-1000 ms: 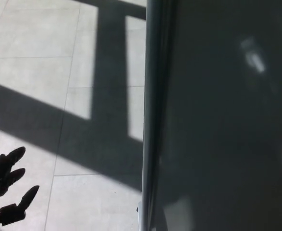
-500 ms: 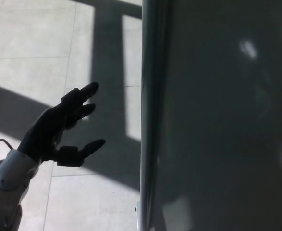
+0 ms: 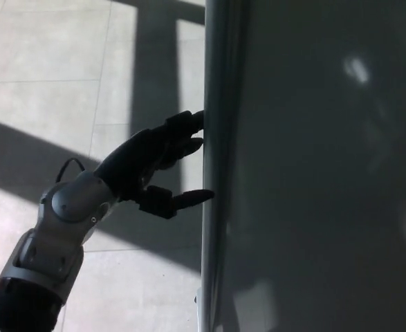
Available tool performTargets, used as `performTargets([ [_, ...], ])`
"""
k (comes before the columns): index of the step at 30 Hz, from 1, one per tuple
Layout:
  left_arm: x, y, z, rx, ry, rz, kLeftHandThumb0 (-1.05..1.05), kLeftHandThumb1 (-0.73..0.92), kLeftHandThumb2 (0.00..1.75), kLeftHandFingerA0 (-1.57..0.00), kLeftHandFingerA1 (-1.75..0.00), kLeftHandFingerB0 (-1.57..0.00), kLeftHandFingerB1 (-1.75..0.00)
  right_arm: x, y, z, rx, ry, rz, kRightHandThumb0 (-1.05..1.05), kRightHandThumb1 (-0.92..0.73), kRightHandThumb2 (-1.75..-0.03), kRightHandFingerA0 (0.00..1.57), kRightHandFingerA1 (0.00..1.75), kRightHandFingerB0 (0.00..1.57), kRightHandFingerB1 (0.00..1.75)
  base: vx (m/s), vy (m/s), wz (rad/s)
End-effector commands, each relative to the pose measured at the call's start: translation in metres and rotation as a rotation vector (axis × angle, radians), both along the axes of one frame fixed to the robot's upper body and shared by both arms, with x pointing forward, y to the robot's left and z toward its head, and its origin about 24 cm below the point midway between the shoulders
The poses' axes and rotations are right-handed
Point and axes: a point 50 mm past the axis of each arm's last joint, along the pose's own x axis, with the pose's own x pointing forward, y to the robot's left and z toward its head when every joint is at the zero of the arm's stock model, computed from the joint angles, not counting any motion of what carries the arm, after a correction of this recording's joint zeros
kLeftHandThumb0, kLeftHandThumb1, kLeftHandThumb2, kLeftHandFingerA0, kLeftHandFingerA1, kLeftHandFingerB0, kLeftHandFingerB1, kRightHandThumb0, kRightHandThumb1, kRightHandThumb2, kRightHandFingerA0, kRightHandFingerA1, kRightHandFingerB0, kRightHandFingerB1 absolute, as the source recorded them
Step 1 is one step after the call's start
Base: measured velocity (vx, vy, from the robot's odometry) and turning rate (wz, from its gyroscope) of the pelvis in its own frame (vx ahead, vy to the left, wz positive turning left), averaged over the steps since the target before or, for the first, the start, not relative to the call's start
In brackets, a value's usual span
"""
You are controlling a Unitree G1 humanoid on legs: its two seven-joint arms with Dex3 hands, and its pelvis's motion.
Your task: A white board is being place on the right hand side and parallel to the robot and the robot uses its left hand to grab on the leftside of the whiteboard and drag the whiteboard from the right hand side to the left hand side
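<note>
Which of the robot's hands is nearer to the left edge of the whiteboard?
The left hand. Its fingertips reach the whiteboard at its left edge, the hand open and not yet closed around it. The right hand is not in view, so its position cannot be compared.

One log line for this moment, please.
stage: reaching | left hand: open, fingertips at whiteboard left edge, no grip yet | right hand: not in view

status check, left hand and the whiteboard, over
Left hand open, fingertips at the whiteboard left edge, not closed on it. Right hand not in view. Nothing between hand and board.
</note>
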Motion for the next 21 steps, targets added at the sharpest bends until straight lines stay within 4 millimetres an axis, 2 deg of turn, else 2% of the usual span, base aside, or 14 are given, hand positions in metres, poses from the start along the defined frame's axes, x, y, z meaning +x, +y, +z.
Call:
performTargets([
  [1,0.005,-0.010,0.000,0.051,0.035,-0.011,-0.88,0.47,0.72,-0.13,-0.38,-0.01,-0.09,0.001,-0.005,0.005,-0.030,-0.018,-0.001,-0.93,-0.85,-0.65,0.53,0.63,0.14,0.38,0.00,0.000,0.00],
  [3,0.006,-0.013,-0.001,0.034,0.090,-0.021,-0.78,0.44,0.85,-0.07,-0.35,0.00,-0.08,0.002,-0.005,0.005,-0.033,-0.018,0.001,-0.93,-0.85,-0.65,0.53,0.63,0.14,0.38,0.00,0.000,0.00],
  [4,0.006,-0.016,-0.002,0.004,0.125,-0.026,-0.79,0.55,0.57,-0.11,-0.29,0.00,-0.12,0.003,-0.004,0.005,-0.037,-0.018,0.001,-0.94,-0.85,-0.66,0.54,0.65,0.15,0.39,0.00,0.000,0.00],
  [7,0.004,-0.019,-0.008,0.005,0.145,-0.042,-0.72,0.45,0.85,-0.01,-0.36,0.00,-0.13,0.004,-0.004,0.004,-0.043,-0.005,-0.002,-0.95,-0.85,-0.66,0.54,0.65,0.17,0.39,0.00,0.000,0.00],
  [8,0.005,-0.021,-0.010,0.037,0.144,-0.043,-0.72,0.57,0.58,-0.12,-0.31,0.00,-0.14,0.005,-0.003,0.004,-0.039,-0.008,0.003,-0.95,-0.84,-0.65,0.54,0.67,0.17,0.41,0.00,0.000,0.00],
  [9,0.005,-0.022,-0.011,0.044,0.146,-0.044,-0.72,0.45,0.85,-0.01,-0.36,0.00,-0.12,0.005,-0.003,0.004,-0.037,-0.010,0.007,-0.91,-0.63,-1.08,0.50,0.70,0.12,0.50,0.00,0.000,0.00],
  [10,0.005,-0.024,-0.012,0.051,0.148,-0.045,-0.72,0.45,0.85,-0.01,-0.36,0.00,-0.12,0.005,-0.002,0.005,-0.035,-0.012,0.011,-0.91,-0.63,-1.08,0.50,0.70,0.12,0.50,0.00,0.000,0.00],
  [11,0.005,-0.027,-0.016,0.075,0.162,-0.046,-0.72,0.45,0.86,-0.01,-0.35,0.00,-0.12,0.005,-0.001,0.005,-0.038,-0.004,0.023,-0.95,-0.83,-0.65,0.53,0.66,0.18,0.40,0.00,0.000,0.00],
  [15,0.007,-0.033,-0.025,0.057,0.225,-0.013,-0.71,0.43,0.76,-0.09,-0.40,0.00,-0.11,0.007,0.001,0.006,-0.029,-0.009,0.032,-0.94,-0.80,-0.64,0.54,0.66,0.20,0.40,0.00,0.000,0.00],
  [16,0.007,-0.034,-0.026,0.057,0.227,-0.010,-0.74,0.44,0.79,-0.10,-0.43,0.00,-0.10,0.009,0.003,0.006,-0.027,-0.009,0.033,-0.90,-0.60,-1.03,0.54,0.71,0.15,0.49,0.00,0.000,0.00],
  [18,0.006,-0.037,-0.029,0.065,0.231,-0.007,-0.72,0.45,0.83,-0.08,-0.43,0.00,-0.11,0.009,0.003,0.006,-0.023,-0.009,0.031,-0.90,-0.59,-1.03,0.55,0.71,0.15,0.48,0.00,0.000,0.00],
  [19,0.006,-0.039,-0.031,0.062,0.237,-0.007,-0.72,0.55,0.57,-0.17,-0.34,0.00,-0.17,0.010,0.003,0.006,-0.027,-0.008,0.034,-0.91,-0.59,-1.04,0.55,0.72,0.15,0.48,0.00,0.000,0.00],
  [20,0.005,-0.042,-0.035,0.071,0.220,-0.010,-0.72,0.56,0.57,-0.30,-0.36,0.00,-0.21,0.010,0.004,0.006,-0.016,-0.014,0.049,-0.89,-0.79,-0.63,0.52,0.63,0.18,0.37,0.00,0.000,0.00],
  [21,0.004,-0.045,-0.037,0.076,0.197,0.002,-0.70,0.54,0.57,-0.49,-0.40,-0.07,-0.22,0.010,0.004,0.007,-0.013,-0.019,0.059,-0.84,-0.60,-1.02,0.52,0.69,0.12,0.48,0.00,0.000,0.00],
])
